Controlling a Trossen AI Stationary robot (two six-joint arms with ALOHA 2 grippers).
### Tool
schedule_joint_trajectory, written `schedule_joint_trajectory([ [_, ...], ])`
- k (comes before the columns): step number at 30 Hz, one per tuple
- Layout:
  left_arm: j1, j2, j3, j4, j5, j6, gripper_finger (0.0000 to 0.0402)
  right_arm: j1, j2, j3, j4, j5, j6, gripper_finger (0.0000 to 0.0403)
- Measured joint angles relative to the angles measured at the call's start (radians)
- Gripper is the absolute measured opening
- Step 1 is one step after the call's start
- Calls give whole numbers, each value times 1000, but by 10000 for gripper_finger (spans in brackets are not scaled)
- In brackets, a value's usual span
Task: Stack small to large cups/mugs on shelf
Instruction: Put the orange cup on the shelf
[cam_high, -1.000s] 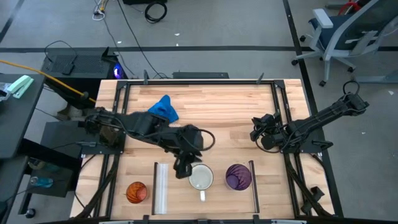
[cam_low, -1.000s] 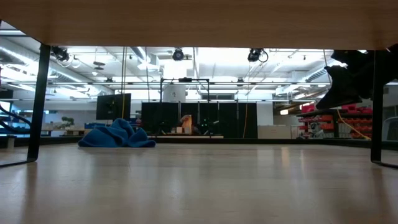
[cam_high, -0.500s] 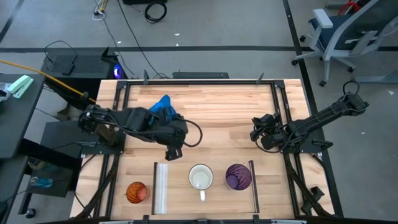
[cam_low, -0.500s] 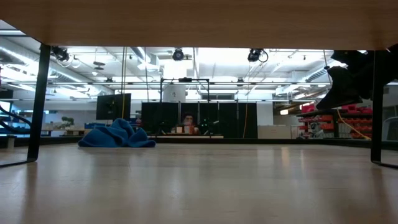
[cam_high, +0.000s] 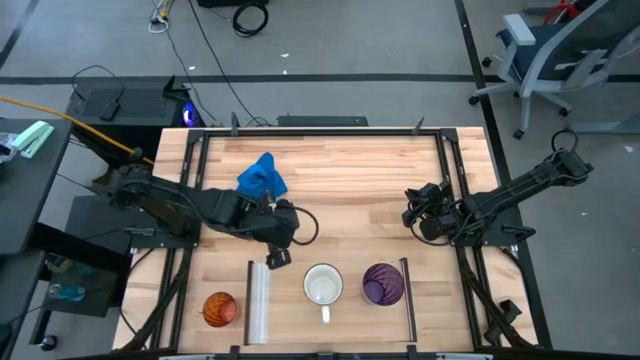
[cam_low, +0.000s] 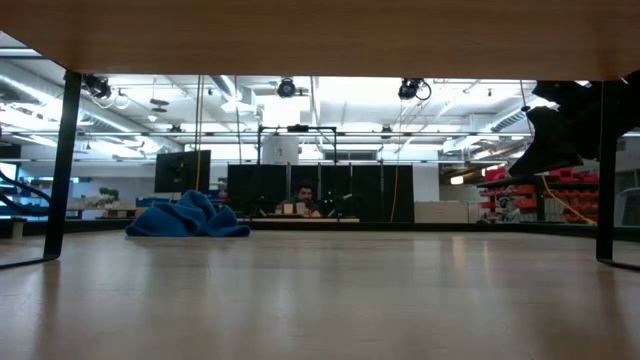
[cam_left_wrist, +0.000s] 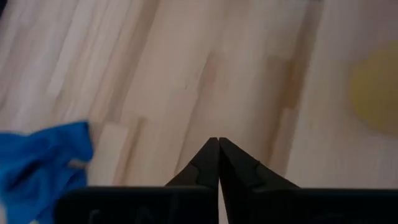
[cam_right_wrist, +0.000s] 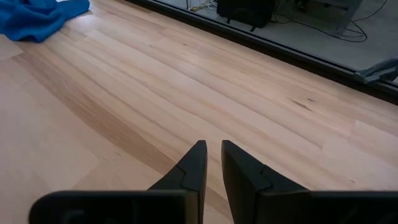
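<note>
On the shelf (cam_high: 345, 298), the light-wood panel at the near edge of the table (cam_high: 350, 170), 2 vessels already stand between its rails: the white mug (cam_high: 323, 286) in the middle and the purple tumbler (cam_high: 383, 284) just beside the thin dark rail (cam_high: 408, 300). The orange cup (cam_high: 220, 308) sits outside the silver rail (cam_high: 258, 302), near the table's corner, so the small end of the row is not yet filled.

The left gripper (cam_high: 277, 257) hangs just above the silver rail's far end with its fingers pressed together and nothing between them (the left wrist view shows the 2 tips meeting over bare wood). The right gripper (cam_high: 412, 215) waits near the right edge, its fingers (cam_right_wrist: 193, 163) almost together with a thin gap, holding nothing.

The step in hand looks like the fetch of the orange cup. To do it well, the left fingers should spread before the descent, straddle 1 side of the rim, and close gently, since thin translucent plastic may flex. The lift must clear the silver rail fully, and the cup should land upright between that rail and the mug, without nudging the mug. The blue cloth (cam_high: 262, 176) lies well apart, so it is no obstacle.
</note>
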Motion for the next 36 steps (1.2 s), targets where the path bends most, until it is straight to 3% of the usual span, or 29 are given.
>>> schedule_joint_trajectory([
  [5, -3, -85, -130, 207, 0, 27, 26, 0, 0, 0, 0, -1, 0, 55],
  [11, -2, -92, -221, 424, 58, 109, 7, 0, 0, 0, 0, -1, 0, 55],
  [22, -8, -91, -254, 583, 168, 138, 23, 0, 0, 0, 0, -9, 0, 55],
  [30, -7, -91, -254, 612, 216, 143, 6, 0, 0, 0, 0, -9, 0, 55],
  [36, -9, -91, -254, 621, 231, 145, 23, 0, 0, 0, 0, -9, 0, 55],
])
